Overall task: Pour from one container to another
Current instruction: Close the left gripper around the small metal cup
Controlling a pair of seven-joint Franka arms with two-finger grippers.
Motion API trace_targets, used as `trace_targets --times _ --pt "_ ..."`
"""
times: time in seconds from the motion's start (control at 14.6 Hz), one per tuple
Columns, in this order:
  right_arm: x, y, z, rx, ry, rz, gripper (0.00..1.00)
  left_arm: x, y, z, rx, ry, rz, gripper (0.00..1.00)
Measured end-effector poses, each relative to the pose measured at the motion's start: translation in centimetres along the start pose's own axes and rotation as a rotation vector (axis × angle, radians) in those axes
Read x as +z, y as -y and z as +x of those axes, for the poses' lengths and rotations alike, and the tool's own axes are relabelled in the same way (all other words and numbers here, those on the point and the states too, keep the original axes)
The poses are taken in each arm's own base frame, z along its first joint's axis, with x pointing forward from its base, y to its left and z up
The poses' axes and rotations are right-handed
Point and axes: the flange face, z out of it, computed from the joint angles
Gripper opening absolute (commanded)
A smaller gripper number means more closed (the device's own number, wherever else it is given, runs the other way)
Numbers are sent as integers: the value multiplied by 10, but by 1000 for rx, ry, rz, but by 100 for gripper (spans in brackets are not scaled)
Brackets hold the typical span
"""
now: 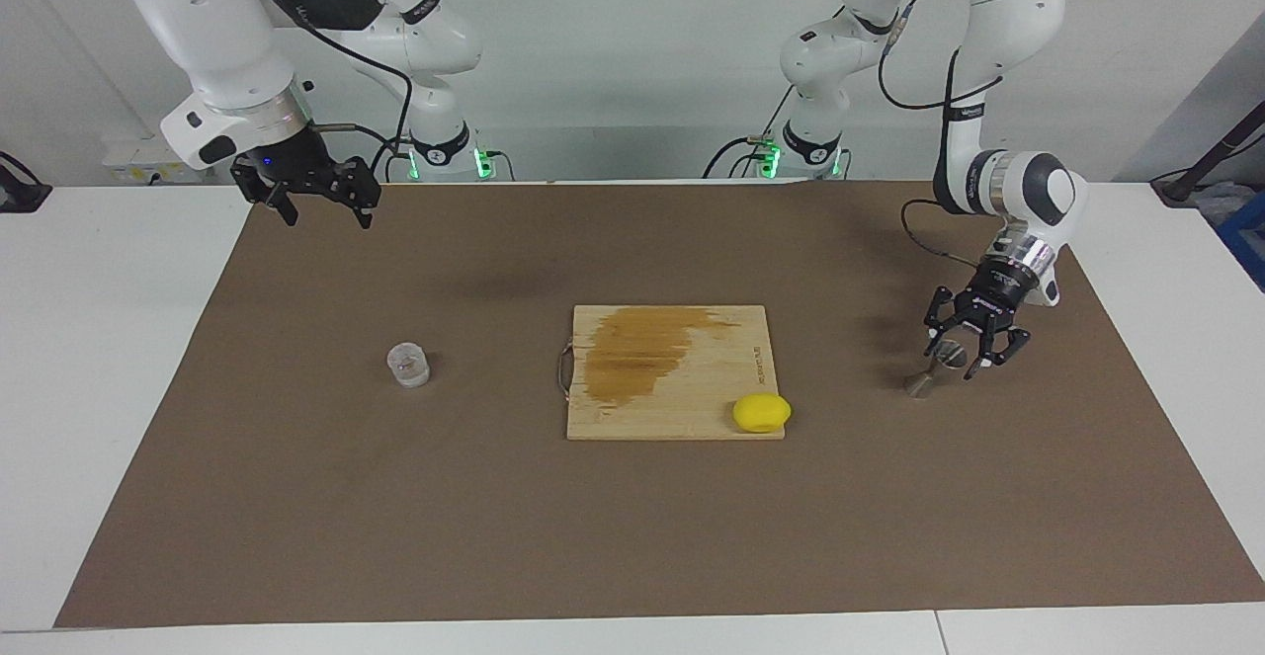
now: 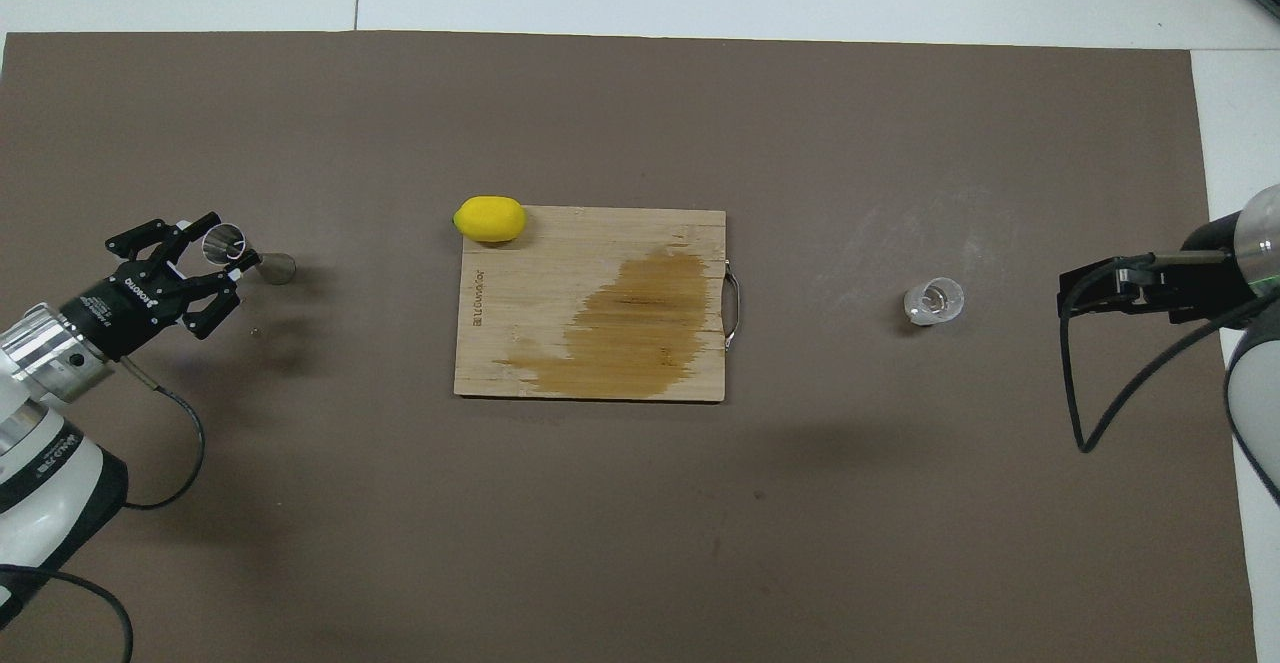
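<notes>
Facing view, upper corner at the right arm's end: right gripper [image 1: 326,212] up in the air over the edge of the brown mat [image 1: 296,497], jaws spread wide, holding nothing, waiting.

Lower, at mid-height: the clear cup [image 1: 408,365], upright on the mat, short and see-through, thick base, contents not readable. Well apart from that gripper, down-frame of it and a little toward the centre. By judgement the nearer arm for it, with a plain downward reach and no axis to line up on a round cup.

Centre: wooden cutting board [image 1: 672,368] with a dark wet-looking stain, and a lemon [image 1: 761,412] on its lower corner.

Mid-height at the left arm's end: metal jigger [image 1: 929,374], hourglass-shaped, upright, lower cone on the mat, upper cone between the left gripper's fingers. Cannot tell whether closed on it or merely around it.

Probably still a setting-up step: cup and jigger well apart, board between, nothing poured yet.
</notes>
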Motion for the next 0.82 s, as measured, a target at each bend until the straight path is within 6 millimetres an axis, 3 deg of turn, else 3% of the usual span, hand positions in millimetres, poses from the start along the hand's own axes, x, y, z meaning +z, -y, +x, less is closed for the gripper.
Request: trace_targets --times 0.34,0.82 --pt "0 0 0 0 0 0 100 0 0 0 0 0 0 54" --pt "0 -9 1 21 -7 2 100 0 0 0 1 -1 0 36"
